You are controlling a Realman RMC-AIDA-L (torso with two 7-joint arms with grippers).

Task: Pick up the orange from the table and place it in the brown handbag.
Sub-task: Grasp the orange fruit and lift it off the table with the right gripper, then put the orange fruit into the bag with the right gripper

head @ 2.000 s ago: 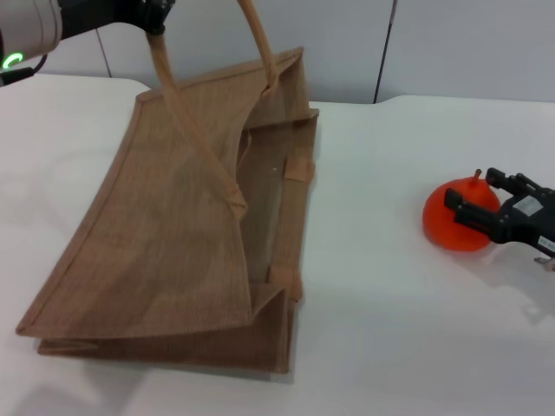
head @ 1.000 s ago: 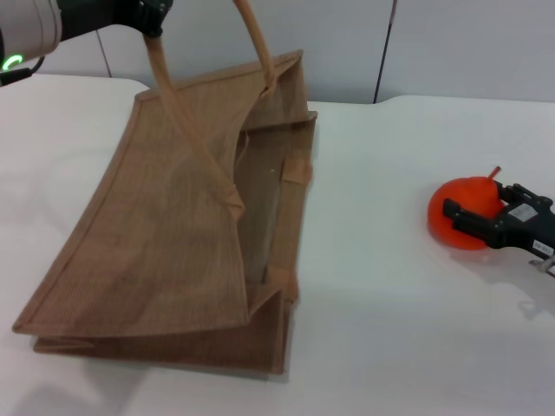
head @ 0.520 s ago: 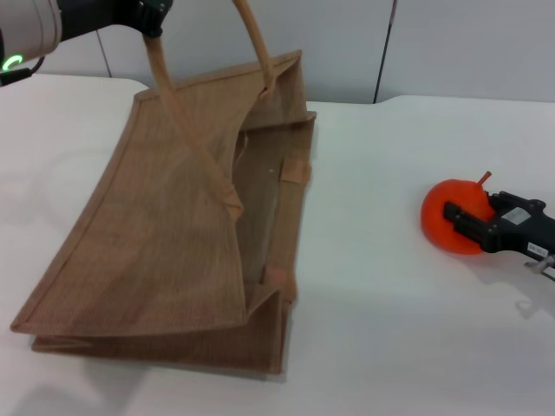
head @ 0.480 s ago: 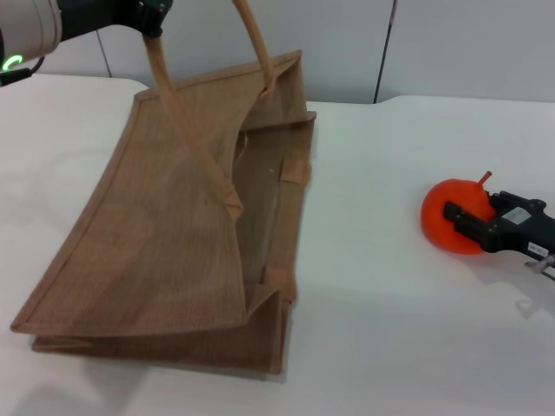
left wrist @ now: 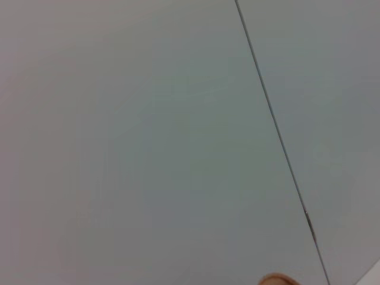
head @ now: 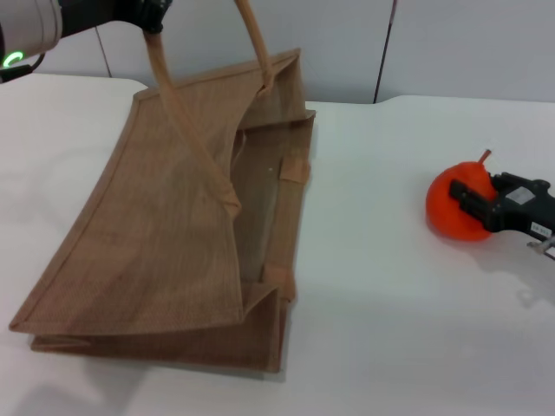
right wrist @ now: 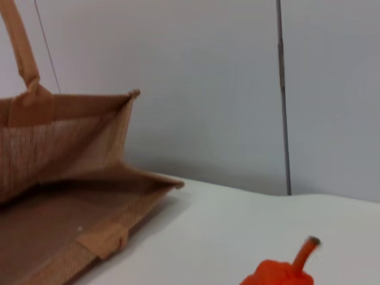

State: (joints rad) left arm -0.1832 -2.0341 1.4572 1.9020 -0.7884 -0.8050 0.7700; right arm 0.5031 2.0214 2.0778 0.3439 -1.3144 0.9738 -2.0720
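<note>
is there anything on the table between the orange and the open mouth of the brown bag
Nothing visible. Between the orange, gripped by the right gripper, and the brown handbag lies only bare table; the left gripper holds a handle up.

Background: a plain pale grey wall (head: 347, 43) stands behind the work surface. A thin dark vertical seam (head: 386, 52) divides its panels. No markings or fittings visible on either panel.

Head camera looks down over the worktop (head: 373, 260); right wrist camera sits low, sharing the bag (head: 173, 225) (right wrist: 65, 178); left wrist camera faces the wall (left wrist: 148, 136).
</note>
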